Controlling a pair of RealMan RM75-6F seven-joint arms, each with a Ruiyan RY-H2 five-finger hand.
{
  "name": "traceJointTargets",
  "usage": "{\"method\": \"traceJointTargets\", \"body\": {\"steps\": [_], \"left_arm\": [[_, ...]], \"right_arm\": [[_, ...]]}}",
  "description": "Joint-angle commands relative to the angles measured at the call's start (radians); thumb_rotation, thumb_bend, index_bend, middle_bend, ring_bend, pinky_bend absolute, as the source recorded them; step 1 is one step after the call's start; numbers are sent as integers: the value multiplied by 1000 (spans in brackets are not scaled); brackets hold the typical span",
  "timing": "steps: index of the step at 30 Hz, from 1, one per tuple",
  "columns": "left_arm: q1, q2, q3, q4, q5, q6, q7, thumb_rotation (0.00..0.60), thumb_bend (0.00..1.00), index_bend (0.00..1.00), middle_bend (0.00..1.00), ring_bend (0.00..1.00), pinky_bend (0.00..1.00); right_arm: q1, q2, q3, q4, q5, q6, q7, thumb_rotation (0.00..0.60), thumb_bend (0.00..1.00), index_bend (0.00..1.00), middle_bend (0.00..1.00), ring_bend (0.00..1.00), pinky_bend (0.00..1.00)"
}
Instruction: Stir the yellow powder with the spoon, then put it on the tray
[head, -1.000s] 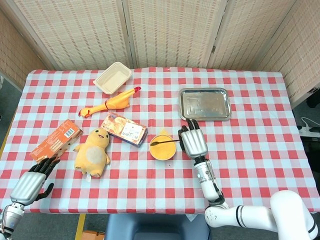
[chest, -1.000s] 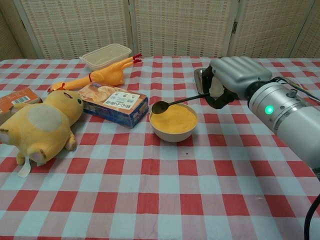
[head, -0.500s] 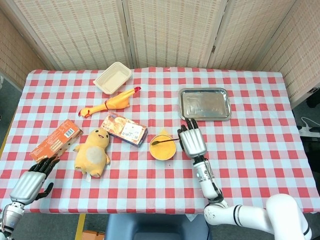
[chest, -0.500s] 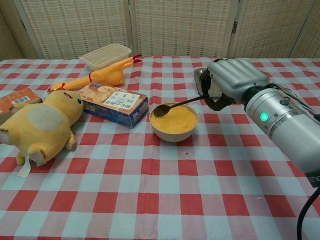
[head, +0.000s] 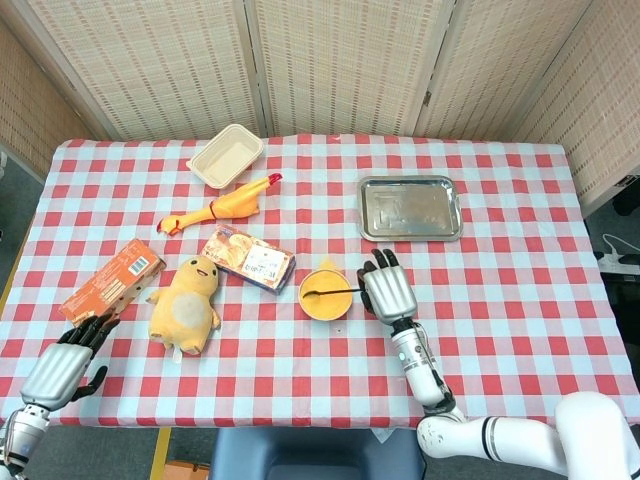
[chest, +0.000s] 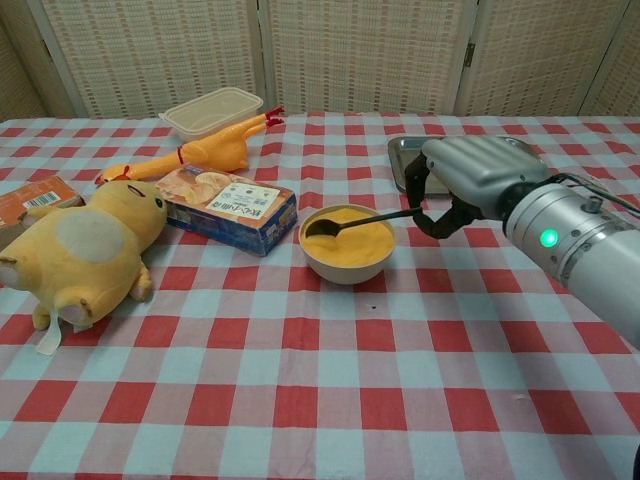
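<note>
A white bowl (chest: 346, 262) of yellow powder (head: 322, 296) stands mid-table. My right hand (head: 389, 291) (chest: 468, 185), just right of the bowl, holds a dark spoon (chest: 358, 220) by its handle; the spoon's bowl dips into the left side of the powder (chest: 350, 238). The metal tray (head: 410, 208) lies beyond the bowl, to its right, and its near edge (chest: 400, 160) shows behind my hand in the chest view. At the table's near left corner my left hand (head: 62, 365) hangs with fingers extended, holding nothing.
A snack box (head: 248, 259) lies left of the bowl, with a yellow plush toy (head: 186, 304) and an orange box (head: 112, 280) further left. A rubber chicken (head: 220, 207) and a beige container (head: 226, 155) sit at the back left.
My right hand has moved down and toward me, lowering the spoon's tip from above the bowl's rim into the powder. The left hand has not moved.
</note>
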Motion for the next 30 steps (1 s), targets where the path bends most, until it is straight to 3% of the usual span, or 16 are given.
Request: {"method": "traceJointTargets", "body": {"steps": [1,10,20,30], "left_arm": [[1,-1,1,-2,2,1,5,600,492,0,0,0,197],[-1,-5,0,-3,-6,-6,14,600,493,0,0,0,197],[-3,-4,-1,0,-11,-10,10,600,493,0,0,0,197],[2,-1,0,-6,-4,2,15,600,493,0,0,0,197]], "right_arm": [[-18,35,14,-46,16,-1,-2,600,575,1000,403,125,150],[-28,-24,20,55,-96,85,25,600,566,1000,409,129,150],[-22,-72,11,158,-99,37,-20,600,563,1000,410,129,151],[-57,-18,12,44,-65,-1,-8,600,563,1000,410,133,150]]}}
